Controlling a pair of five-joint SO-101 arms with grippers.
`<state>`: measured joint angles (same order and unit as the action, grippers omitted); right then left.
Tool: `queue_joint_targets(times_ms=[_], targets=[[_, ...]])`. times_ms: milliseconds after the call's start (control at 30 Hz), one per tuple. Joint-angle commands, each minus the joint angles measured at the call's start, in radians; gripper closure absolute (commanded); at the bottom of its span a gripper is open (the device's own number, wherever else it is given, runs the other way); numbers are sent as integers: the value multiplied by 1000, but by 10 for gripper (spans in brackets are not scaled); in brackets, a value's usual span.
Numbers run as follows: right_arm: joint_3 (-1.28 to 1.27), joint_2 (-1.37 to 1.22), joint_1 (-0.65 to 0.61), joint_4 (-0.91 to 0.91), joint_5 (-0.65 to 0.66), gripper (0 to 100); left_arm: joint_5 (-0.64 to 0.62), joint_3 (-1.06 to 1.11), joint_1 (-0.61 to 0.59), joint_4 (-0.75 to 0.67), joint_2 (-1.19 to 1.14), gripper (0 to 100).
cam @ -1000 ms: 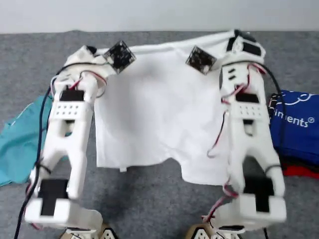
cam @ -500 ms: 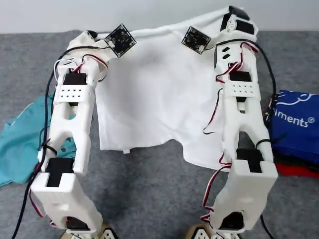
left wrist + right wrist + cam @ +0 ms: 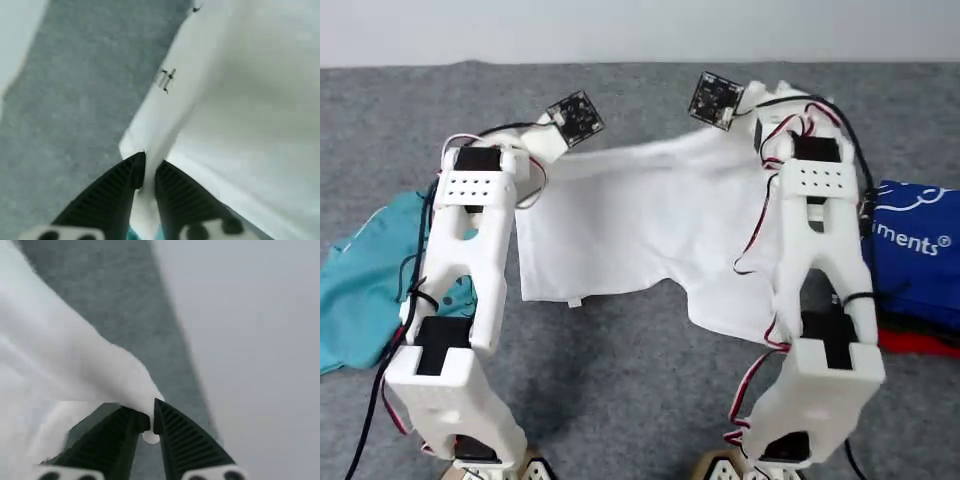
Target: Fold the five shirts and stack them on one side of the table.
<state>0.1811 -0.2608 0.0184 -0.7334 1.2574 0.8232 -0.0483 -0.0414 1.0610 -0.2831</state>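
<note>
Your left hand is clamped on one far corner of the white shirt, your right hand on the other. The near part lies flat on the grey desk between the arms. A teal shirt lies to your left — a folded blue shirt to your right, on a red one.

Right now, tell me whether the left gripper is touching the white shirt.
Touching. The left wrist view shows the left gripper pinching the white shirt at its edge.
</note>
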Motion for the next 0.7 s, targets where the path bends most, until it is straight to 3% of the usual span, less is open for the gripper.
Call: queue_joint_targets(times_ms=[0,233,667], targets=[[18,116,15,-208,-38,989,6,-45,5,89,6,994],[18,130,13,-526,-41,989,21,-45,5,259,5,994],[25,142,19,-809,-43,989,164,-41,6,433,-78,993]])
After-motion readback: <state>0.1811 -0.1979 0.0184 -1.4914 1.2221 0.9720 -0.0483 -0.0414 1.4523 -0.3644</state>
